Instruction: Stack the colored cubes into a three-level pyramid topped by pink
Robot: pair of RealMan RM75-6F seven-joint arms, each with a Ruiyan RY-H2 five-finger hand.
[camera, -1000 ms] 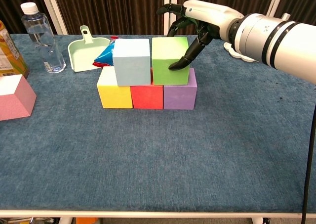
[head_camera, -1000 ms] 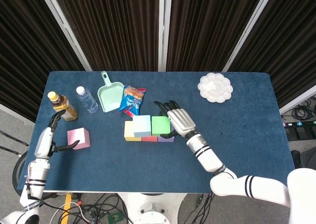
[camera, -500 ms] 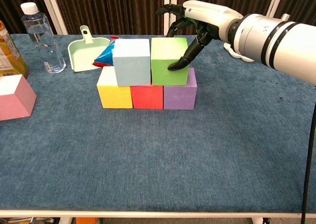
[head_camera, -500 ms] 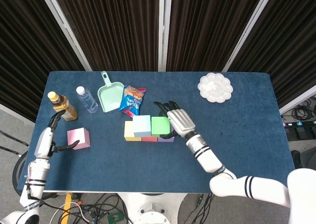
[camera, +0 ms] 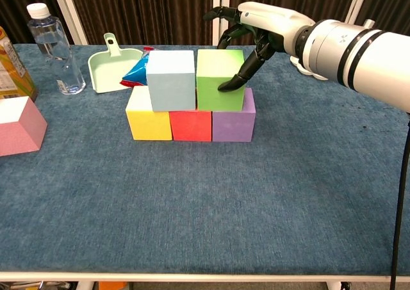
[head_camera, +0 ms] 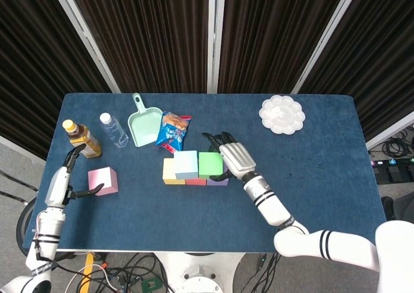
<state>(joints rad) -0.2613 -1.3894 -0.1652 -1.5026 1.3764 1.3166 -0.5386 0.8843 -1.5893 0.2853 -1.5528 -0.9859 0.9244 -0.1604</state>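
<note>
The right hand (camera: pixel 253 31) cups the green cube (camera: pixel 220 79) on the second level, thumb on its near right face and the other fingers curled over its far top edge, so it has hold of the cube; green sits across the red cube (camera: pixel 190 125) and purple cube (camera: pixel 233 123), touching the light-blue cube (camera: pixel 170 80) on its left, which spans the yellow cube (camera: pixel 148 121) and red; the left hand (head_camera: pixel 76 174) hovers open just left of the pink cube (head_camera: pixel 103 180), holding nothing, with pink well apart from the stack at the desk's (camera: pixel 256 200) near left; a bottle (camera: pixel 53 47), scoop (camera: pixel 111 69) and snack bag (head_camera: pixel 174 130) lie beyond; the step in hand looks like seating green squarely; to do it well, I judge the hand should press green flush against light blue, check that the tops are level, then spread the fingers and lift straight up without dragging, leaving a flat seam for pink
</note>
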